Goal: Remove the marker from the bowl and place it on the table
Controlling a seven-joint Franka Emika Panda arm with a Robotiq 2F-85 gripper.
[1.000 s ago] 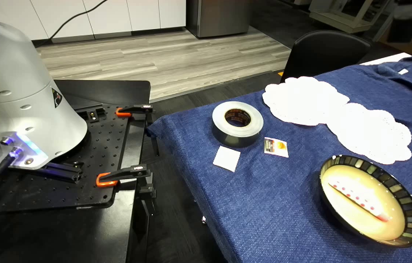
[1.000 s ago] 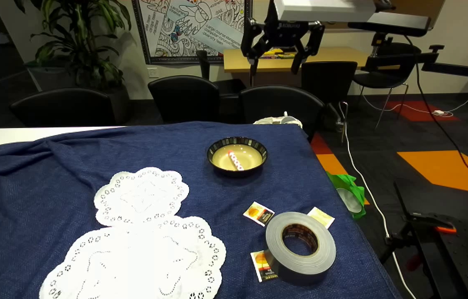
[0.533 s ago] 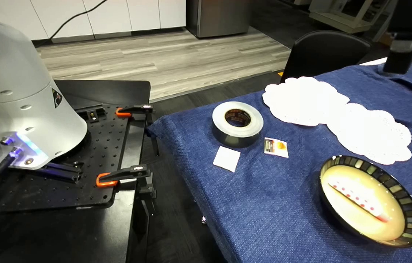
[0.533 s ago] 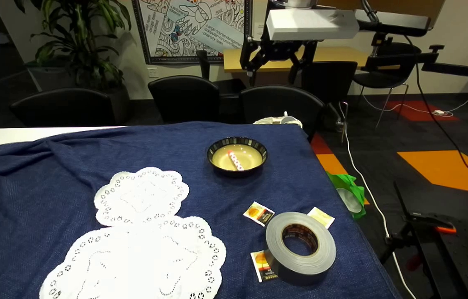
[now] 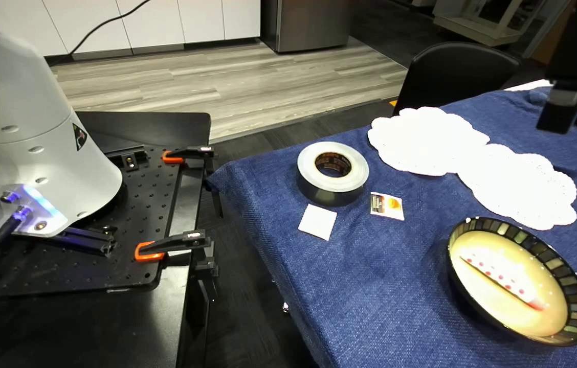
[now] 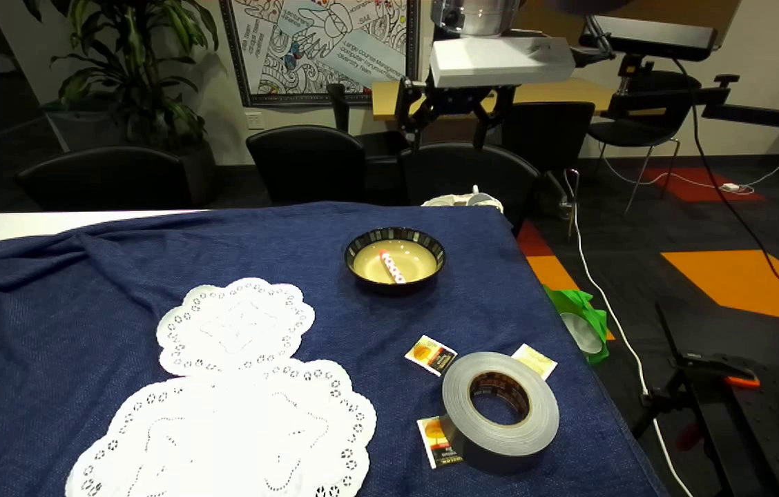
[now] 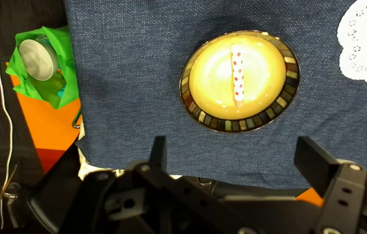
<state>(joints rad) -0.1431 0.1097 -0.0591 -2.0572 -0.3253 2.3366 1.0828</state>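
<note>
Blue-draped table point(image 7: 125, 71) is waiting undisturbed while the gripper point(image 7: 232, 148), spread wide and holding nothing, is sinking lower, apparently beginning its reach. Across its middle in the wrist view, the bowl point(image 7: 263, 84) is still cradling the marker point(image 7: 237, 74), removal pending.

Near the table's point(image 6: 355, 331) far edge, the marker point(image 6: 391, 267) lies in the bowl point(image 6: 420, 263); the gripper point(image 6: 447, 142) hangs higher, jaws apart.

in an exterior view: potted plant point(image 6: 144, 107), upper left; framed poster point(image 6: 324, 55), wall-mounted, upper centre-left; orange floor panel point(image 6: 742, 279), right edge.
</note>
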